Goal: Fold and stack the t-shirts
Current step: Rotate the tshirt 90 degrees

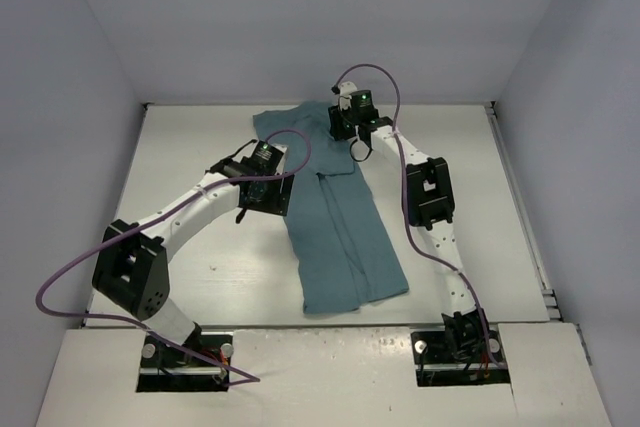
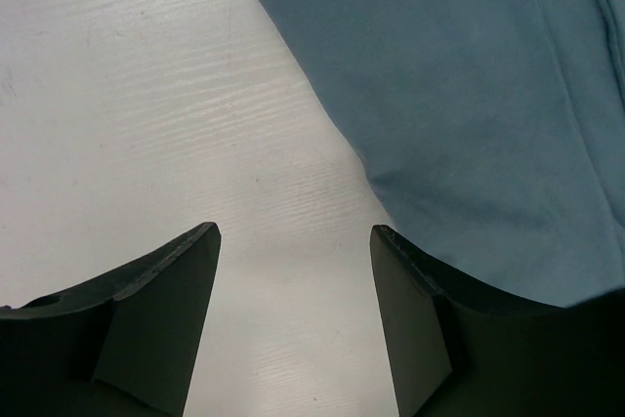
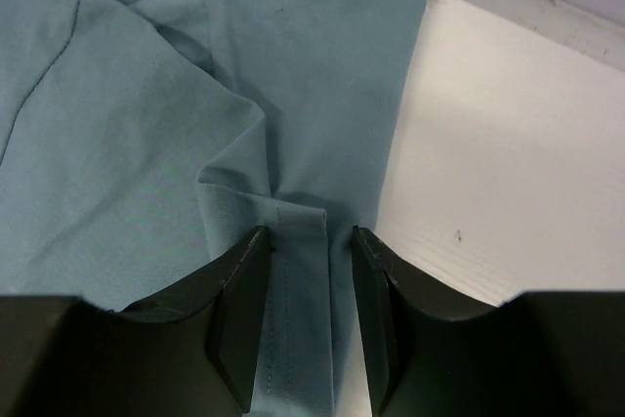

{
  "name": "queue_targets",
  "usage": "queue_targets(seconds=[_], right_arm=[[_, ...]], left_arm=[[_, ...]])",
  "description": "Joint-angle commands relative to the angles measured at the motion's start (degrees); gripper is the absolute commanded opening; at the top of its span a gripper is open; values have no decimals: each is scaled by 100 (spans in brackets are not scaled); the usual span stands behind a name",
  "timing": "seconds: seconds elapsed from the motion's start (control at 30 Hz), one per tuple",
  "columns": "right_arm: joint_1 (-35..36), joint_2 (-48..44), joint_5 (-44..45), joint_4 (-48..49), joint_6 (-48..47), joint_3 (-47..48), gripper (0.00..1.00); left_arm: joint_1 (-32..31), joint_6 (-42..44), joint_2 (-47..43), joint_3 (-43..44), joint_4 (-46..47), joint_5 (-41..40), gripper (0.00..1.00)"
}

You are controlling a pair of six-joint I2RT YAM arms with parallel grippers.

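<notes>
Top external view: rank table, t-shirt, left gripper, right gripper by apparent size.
1. table
2. t-shirt
3. left gripper and right gripper: these look about alike, so they are not ranked.

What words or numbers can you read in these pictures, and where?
No text can be read anywhere.
The t-shirt is plain, with no print or visible tag.
The arms show no readable label, only a green light.
The table has no writing.
</notes>
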Motion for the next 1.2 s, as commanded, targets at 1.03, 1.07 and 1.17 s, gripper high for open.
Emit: queue_targets(seconds=[1.03, 1.07, 1.17], right_arm=[[234, -79, 617, 692, -702, 347, 15], [235, -109, 660, 702, -721, 331, 13], [230, -217, 786, 743, -780, 281, 6]], left_arm=[[-139, -230, -342, -203, -75, -106, 60], [-141, -230, -338, -197, -75, -111, 60], [-132, -230, -320, -187, -72, -115, 60]])
